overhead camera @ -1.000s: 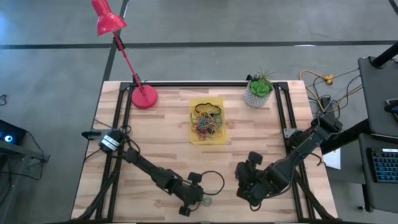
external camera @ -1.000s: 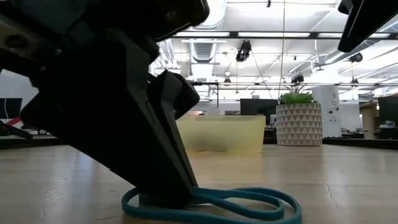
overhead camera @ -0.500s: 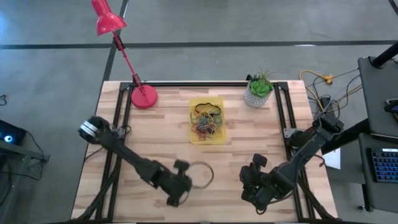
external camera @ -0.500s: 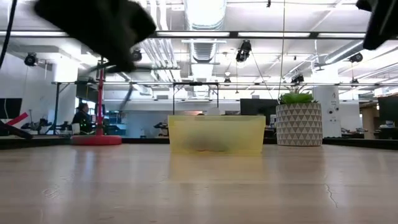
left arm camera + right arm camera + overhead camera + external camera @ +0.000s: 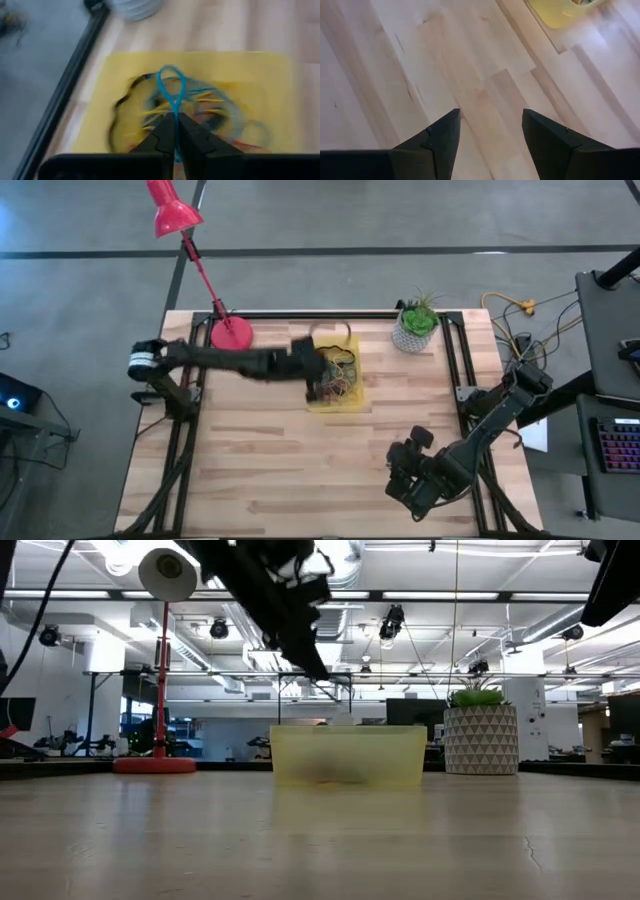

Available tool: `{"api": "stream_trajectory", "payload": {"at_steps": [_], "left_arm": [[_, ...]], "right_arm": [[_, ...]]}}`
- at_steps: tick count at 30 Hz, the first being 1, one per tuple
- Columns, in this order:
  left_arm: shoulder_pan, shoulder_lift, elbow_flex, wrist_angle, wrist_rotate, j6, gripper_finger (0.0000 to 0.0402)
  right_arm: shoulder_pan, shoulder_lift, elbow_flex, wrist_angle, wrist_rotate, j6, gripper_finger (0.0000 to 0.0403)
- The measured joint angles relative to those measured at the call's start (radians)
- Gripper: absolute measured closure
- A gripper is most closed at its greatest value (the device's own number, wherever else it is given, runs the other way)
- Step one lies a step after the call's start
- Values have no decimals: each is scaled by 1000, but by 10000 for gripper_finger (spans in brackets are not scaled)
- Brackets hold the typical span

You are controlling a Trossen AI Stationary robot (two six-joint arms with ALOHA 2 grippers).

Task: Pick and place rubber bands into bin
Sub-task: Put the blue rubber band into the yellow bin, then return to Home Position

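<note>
Wooden table (image 5: 260, 440) carries one yellow bin (image 5: 333, 373) at upper centre with many rubber bands (image 5: 338, 376). Left gripper (image 5: 175, 122), above it, pinches one blue band (image 5: 172, 90); right gripper (image 5: 490, 131), lower right, is spread, empty.

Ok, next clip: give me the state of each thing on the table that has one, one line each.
Left gripper: shut on the thin blue rubber band, over the bin.
Thin blue rubber band: pinched in the left fingers, its loop hanging free above the bin.
Shallow translucent yellow plastic bin: on the table, holding a heap of mixed-colour rubber bands.
Right gripper: open, empty, above bare wood.
</note>
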Motion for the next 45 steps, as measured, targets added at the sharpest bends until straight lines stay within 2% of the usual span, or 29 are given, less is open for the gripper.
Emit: {"api": "stream_trajectory", "payload": {"at_steps": [3,6,13,18,24,27,34,36,40,43,45], "left_arm": [[96,3,-2,22,102,-30,384],[131,16,-2,59,200,-132,344],[90,31,-4,112,224,-150,237],[52,-22,-2,75,224,-155,197],[19,-137,-5,20,228,-231,189],[20,-193,-15,21,225,-235,189],[19,-259,-10,77,232,-250,189],[14,-286,-9,67,284,-296,189],[-25,-384,-24,79,396,-343,189],[-86,-457,-67,77,374,-348,189],[-123,-496,-124,93,316,-357,189]], "right_arm": [[0,0,0,0,0,41,202],[-1,0,0,0,1,65,202],[-17,0,-2,3,39,77,202],[-28,0,-1,6,38,112,202],[-26,0,36,9,-14,229,202],[-26,0,61,10,-35,231,202],[-48,0,90,6,20,97,202],[-57,0,105,21,7,89,202],[-69,-33,125,171,-6,-120,202],[-93,-107,66,266,-33,-269,202],[-112,-176,-35,286,-26,-289,202]]}}
